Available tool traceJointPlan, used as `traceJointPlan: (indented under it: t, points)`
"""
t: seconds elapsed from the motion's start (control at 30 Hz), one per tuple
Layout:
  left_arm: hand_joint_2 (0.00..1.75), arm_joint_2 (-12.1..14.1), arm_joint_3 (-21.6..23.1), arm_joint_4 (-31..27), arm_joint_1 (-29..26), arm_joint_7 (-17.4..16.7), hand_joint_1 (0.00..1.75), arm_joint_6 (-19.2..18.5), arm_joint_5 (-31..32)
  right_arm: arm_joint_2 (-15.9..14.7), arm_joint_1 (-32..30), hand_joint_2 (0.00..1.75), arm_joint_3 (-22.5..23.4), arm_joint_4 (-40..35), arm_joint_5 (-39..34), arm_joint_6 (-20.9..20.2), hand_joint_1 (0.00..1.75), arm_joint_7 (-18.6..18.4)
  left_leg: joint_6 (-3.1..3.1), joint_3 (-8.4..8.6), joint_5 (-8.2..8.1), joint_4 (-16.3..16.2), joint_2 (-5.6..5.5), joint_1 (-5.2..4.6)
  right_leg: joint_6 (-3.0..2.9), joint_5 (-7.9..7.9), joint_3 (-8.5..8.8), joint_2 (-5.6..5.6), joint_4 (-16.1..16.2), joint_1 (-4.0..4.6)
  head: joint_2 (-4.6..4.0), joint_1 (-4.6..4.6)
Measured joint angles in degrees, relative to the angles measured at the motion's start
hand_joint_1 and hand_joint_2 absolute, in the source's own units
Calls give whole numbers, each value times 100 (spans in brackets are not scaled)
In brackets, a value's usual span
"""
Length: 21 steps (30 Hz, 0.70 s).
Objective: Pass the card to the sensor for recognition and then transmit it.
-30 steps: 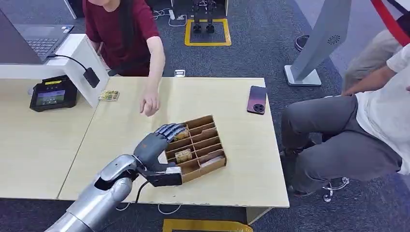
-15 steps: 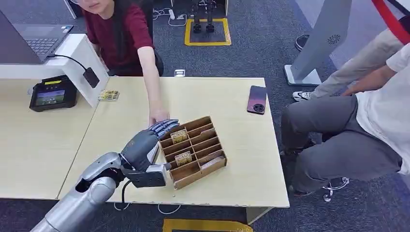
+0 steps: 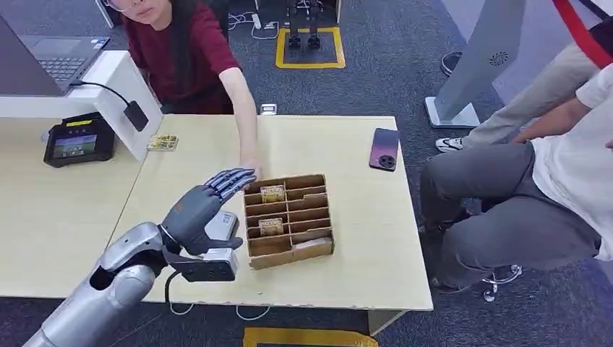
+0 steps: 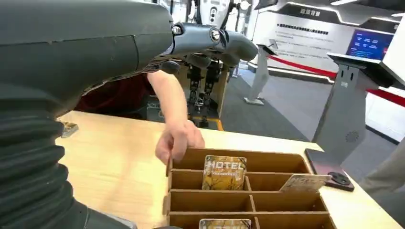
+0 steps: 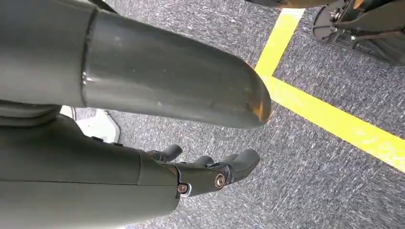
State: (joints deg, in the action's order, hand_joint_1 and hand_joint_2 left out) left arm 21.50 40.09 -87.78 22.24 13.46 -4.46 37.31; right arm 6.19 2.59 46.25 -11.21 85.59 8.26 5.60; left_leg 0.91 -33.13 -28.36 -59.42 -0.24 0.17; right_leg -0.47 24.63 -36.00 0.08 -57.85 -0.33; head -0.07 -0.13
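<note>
A wooden slotted box (image 3: 323, 217) sits on the light table, with hotel cards standing in it: one in the far row (image 3: 272, 193), one in the middle (image 3: 271, 226). My left hand (image 3: 204, 206) hovers just left of the box, fingers spread and straight, holding nothing. In the left wrist view its fingers (image 4: 215, 40) stretch above the box wall (image 4: 267, 162) and a "HOTEL" card (image 4: 224, 172). A person's hand (image 3: 251, 168) touches the box's far left corner. A black device with a screen stands at the far left. My right hand (image 5: 210, 169) hangs over the carpet, empty, fingers loosely extended.
A loose card (image 3: 163, 142) lies near the white stand holding a laptop (image 3: 61, 59). A dark phone (image 3: 384, 149) rests at the table's far right. A person in red leans in from behind the table; seated people are at the right.
My left hand has drawn back to the left, off the box. The person reached in and the box has been turned square to the table edge.
</note>
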Motion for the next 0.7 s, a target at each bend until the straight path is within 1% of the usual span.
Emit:
traceJointPlan:
  t: [0.17, 0.23, 0.3, 0.37, 0.4, 0.53, 0.7]
  points:
    - [175, 129, -15, -114, -8, -4, 0, -55, -13, 0, 2, 0, 57, 0, 0, 9, 0, 9, 0, 0, 0, 0, 0, 0, 0, 1, 0, 0, 0, 1, 0, 0]
    - [175, 169, -15, -166, -64, -98, 0, -85, 41, 9, 0, 0, 77, 0, -2, 13, 0, -4, 0, 0, 0, 1, 0, 0, -1, 1, 0, 0, 0, 1, 0, -2]
    - [175, 180, -15, -199, -140, -264, 0, 19, 287, 22, 0, 0, 100, 0, -4, 15, 0, -20, 0, 1, 0, 1, 1, 1, -1, 1, -1, 1, 0, 1, 0, 0]
    - [175, 166, -15, -203, -241, -472, 0, 212, 623, 41, 1, 0, 125, -2, -4, 24, 0, -24, 0, 1, 0, 1, 2, 0, -1, 1, -1, 1, 0, 1, 0, -2]
    - [175, 158, -13, -203, -288, -516, 0, 255, 666, 46, 0, 0, 127, 0, -4, 24, 0, -24, 0, 1, 0, 1, 1, 0, -1, 1, -1, 1, 0, 1, 0, -2]
    - [175, 153, -13, -203, -412, -522, 0, 306, 760, 59, 1, 0, 153, -2, -2, 24, 0, -20, 0, -1, 0, 1, 1, 0, 0, 1, -1, 1, 1, 0, 0, 0]
    - [175, 155, -13, -175, -481, -701, 0, 411, 1094, 59, 1, 0, 210, -2, 11, 15, 0, -20, 0, -1, -1, 0, 1, 0, 0, 1, -1, 0, 1, 0, 0, 0]
